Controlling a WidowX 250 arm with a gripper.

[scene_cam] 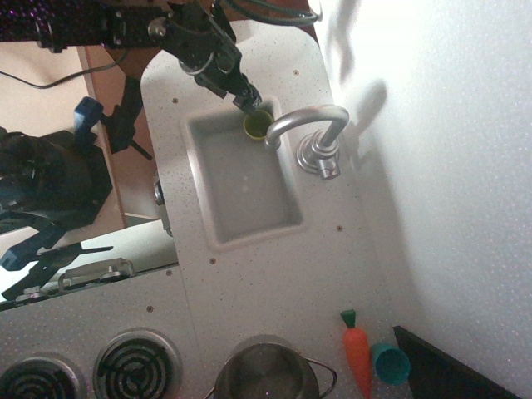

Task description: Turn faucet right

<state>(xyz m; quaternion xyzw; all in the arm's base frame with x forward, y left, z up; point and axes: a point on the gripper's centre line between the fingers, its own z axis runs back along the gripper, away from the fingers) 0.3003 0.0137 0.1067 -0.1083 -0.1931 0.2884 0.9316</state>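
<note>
a: where's the faucet (309, 126) right now?

b: i see it on the pale counter (274, 274) at the sink's (218, 223) far edge, next to the white wall (449, 166). its ribbed round base stands just beside the basin rim, and the chrome spout arches over and ends above the upper corner of the basin.

a: and the tool?

b: my gripper (251, 105) comes in from the top of the view on a black arm, tip down over that same corner of the sink. it sits short of the spout's mouth, up and to the left with a gap between, just beside a small yellow-green cup (257, 125) in the basin corner. i can't tell whether the jaws are wide or narrow; the tip is a dark blur from this angle, and i can't say if it touches the cup.

a: anything else on the counter?

b: along the bottom edge i see a steel pot (268, 371) with handles, a toy carrot (357, 352) and a teal cup (390, 363) lying just beside it. two stove burners (137, 364) sit at the bottom left, well apart from the faucet.
</note>
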